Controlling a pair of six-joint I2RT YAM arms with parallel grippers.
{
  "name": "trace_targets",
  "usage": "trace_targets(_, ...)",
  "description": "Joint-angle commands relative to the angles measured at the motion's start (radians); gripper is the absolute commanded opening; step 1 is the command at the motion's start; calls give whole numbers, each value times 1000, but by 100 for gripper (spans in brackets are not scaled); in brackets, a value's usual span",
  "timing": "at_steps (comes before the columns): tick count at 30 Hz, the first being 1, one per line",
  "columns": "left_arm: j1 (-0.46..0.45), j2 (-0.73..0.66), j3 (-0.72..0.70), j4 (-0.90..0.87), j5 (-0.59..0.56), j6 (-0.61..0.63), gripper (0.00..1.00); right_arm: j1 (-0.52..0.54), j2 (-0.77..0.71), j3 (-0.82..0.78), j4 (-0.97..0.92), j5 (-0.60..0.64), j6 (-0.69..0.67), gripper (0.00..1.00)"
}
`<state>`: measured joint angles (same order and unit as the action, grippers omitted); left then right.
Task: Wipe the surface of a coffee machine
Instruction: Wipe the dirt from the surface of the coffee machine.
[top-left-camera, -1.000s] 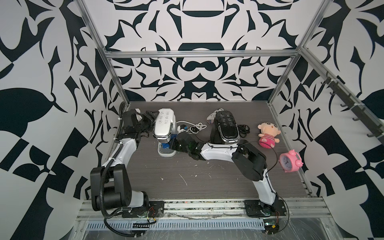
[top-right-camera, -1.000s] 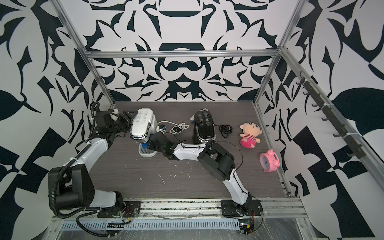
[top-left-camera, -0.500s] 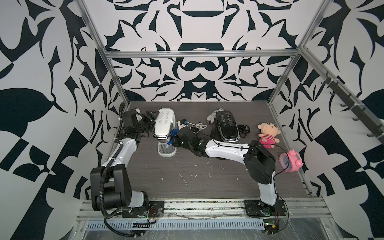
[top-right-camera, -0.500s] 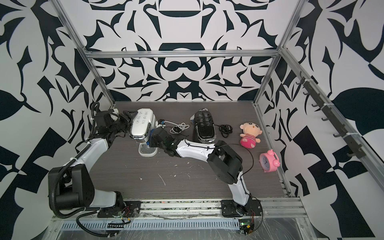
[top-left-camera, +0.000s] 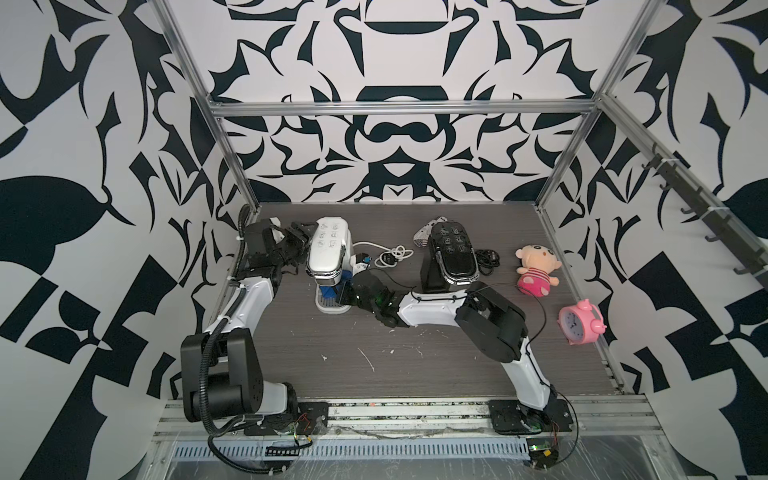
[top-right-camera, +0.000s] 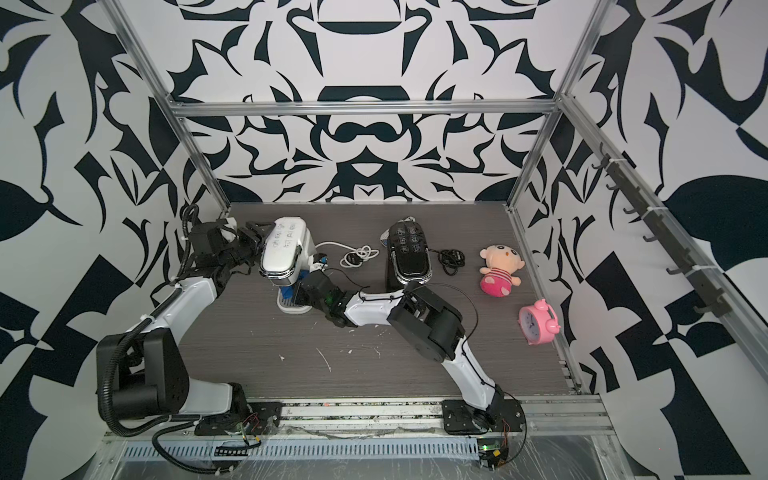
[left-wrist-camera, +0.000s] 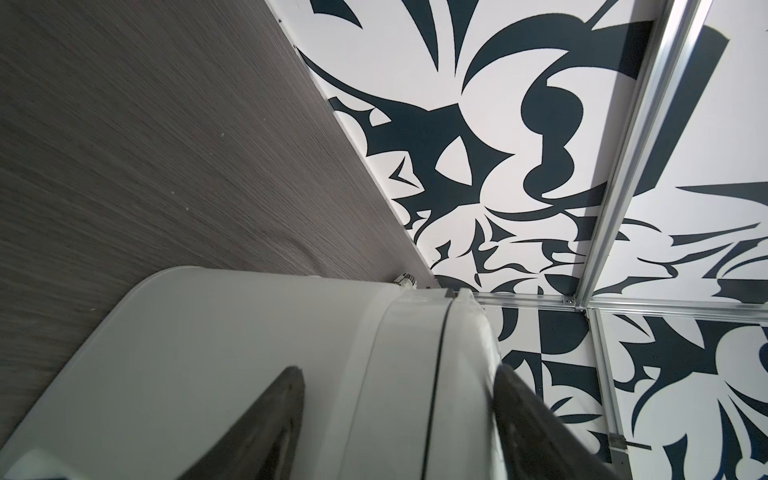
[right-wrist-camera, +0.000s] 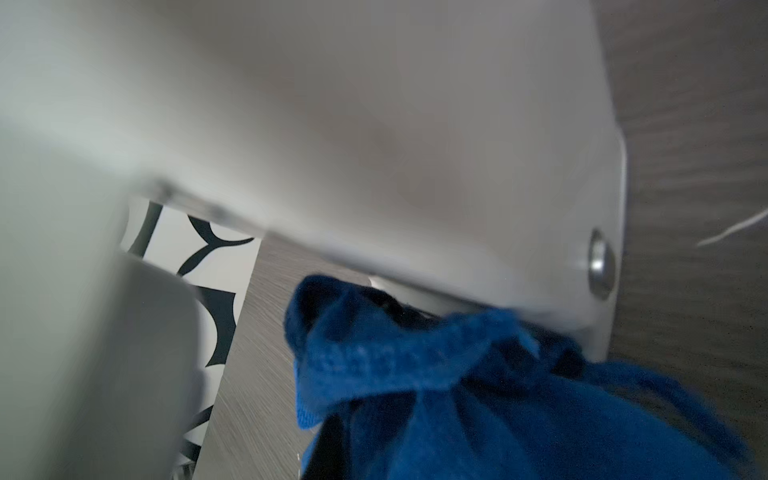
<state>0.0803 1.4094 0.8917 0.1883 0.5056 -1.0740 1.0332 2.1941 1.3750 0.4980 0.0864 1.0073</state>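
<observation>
White coffee machine (top-left-camera: 326, 249): upright, between both grippers.
Right gripper (top-left-camera: 343, 294): clenched on blue cloth (right-wrist-camera: 457, 374) under the machine's head (by its drip tray).
Left gripper (left-wrist-camera: 395, 370): spread wide, tips against the machine's opposite side.
Nearby: white cable (top-left-camera: 392, 253) just beside the machine; black coffee machine (top-left-camera: 451, 253), doll (top-left-camera: 536, 270) and pink clock (top-left-camera: 579, 322) beyond the cable.

1. On the right gripper (top-left-camera: 341, 294), the jaws are swallowed by the blue cloth (right-wrist-camera: 478, 395).
2. The white coffee machine (right-wrist-camera: 374, 124) is blurred up close.
3. On the left gripper (left-wrist-camera: 397, 370), the fingers (left-wrist-camera: 270, 424) are clipped at the edge.
4. The button markings (top-left-camera: 328, 235) cannot be read in a top view.
</observation>
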Motion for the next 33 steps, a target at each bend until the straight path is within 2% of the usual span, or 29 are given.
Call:
trace_targets(1,-27,45,-57,-153,38,-11,73,12,23,-4,286,-18,109,0)
trace_targets(9,-28,43,-60,-155,37,-9,73,53,128,23,581,21,164,0)
trace_targets(15,-30,45,-60,-151,36,-12,73,62,190,95,697,12,186,0)
trace_targets(22,-30,53,-62,-151,34,-12,73,67,197,107,765,21,150,0)
trace_targets(24,-30,54,-61,-152,33,-12,73,66,201,101,744,30,159,0)
trace_targets(29,-31,56,-62,-153,32,-9,73,63,165,42,480,72,263,0)
trace_targets(33,-30,50,-56,-161,28,-1,73,65,91,-54,414,55,300,0)
